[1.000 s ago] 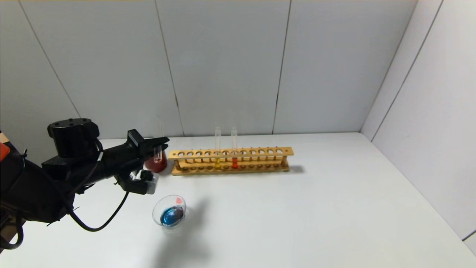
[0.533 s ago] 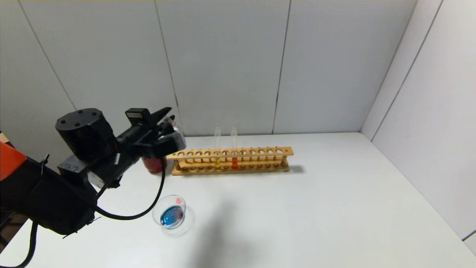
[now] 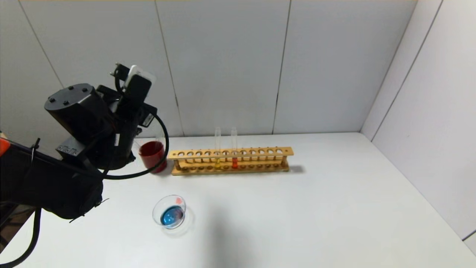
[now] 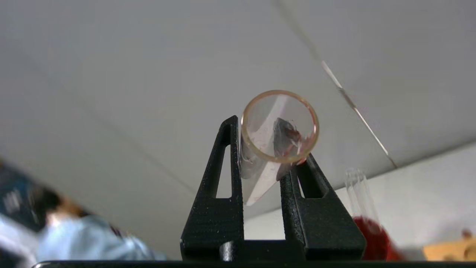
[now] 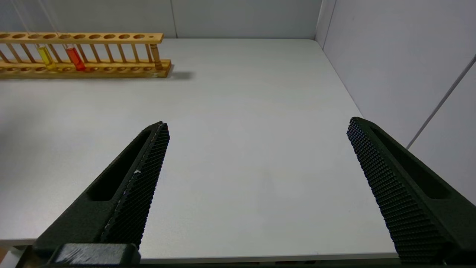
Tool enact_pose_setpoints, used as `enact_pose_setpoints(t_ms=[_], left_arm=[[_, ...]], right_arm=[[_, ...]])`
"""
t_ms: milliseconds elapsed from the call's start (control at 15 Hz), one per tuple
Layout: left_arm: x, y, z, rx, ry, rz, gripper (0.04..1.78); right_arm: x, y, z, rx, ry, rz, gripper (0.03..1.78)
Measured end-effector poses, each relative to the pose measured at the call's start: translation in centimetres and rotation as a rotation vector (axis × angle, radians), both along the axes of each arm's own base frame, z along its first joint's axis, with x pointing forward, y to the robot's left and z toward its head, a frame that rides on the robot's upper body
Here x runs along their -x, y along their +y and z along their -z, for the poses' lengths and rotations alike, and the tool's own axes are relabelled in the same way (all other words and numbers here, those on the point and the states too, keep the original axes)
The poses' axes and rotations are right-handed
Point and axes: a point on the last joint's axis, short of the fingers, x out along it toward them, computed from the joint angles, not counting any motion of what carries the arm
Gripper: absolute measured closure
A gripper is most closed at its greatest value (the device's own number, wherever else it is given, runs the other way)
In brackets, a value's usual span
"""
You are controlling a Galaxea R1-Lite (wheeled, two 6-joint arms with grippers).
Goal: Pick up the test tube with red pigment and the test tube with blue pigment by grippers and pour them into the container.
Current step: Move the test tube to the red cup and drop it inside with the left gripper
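Left gripper clamped on emptied clear tube, mouth facing wrist camera, long axis along fingers; held raised, left of frame in head view. Container, blue liquid inside, lower left, below gripper. Red-pigment tube upright in rack, centre frame. Right gripper spread wide, empty, likely better placed for red tube.

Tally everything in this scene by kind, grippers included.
Long wooden rack: 1
Dark red cup: 1
Shallow clear glass dish with blue liquid: 1
Clear glass test tubes: 5 (yellow-liquid tube and orange-red-liquid tube in the rack, two bare tubes in the cup, held tube clamped in the left gripper)
Black two-finger grippers: 2 (right gripper open, idle)
Total: 10
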Motion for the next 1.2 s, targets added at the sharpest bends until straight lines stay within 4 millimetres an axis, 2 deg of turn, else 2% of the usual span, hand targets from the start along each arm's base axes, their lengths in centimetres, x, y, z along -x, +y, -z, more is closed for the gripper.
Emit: enact_pose_setpoints(t_ms=[200,400,933,1200], left_arm=[[-1.0,0.1,-1.7,0.216,-0.039,-0.028,1.49],[-1.8,0.4,-1.6,0.353,0.011,-0.017,1.49],[-4.1,1.5,-2.0,0.538,0.176,-0.062,1.49],[-6.3,3.2,-0.8,0.607,0.201,-0.083,1.49]], right_arm=[[0.0,0.0,0.0,0.0,0.0,0.0,0.06],[0.0,0.0,0.0,0.0,0.0,0.0,0.06],[0.0,0.0,0.0,0.0,0.0,0.0,0.06],[0.0,0.0,0.0,0.0,0.0,0.0,0.06]])
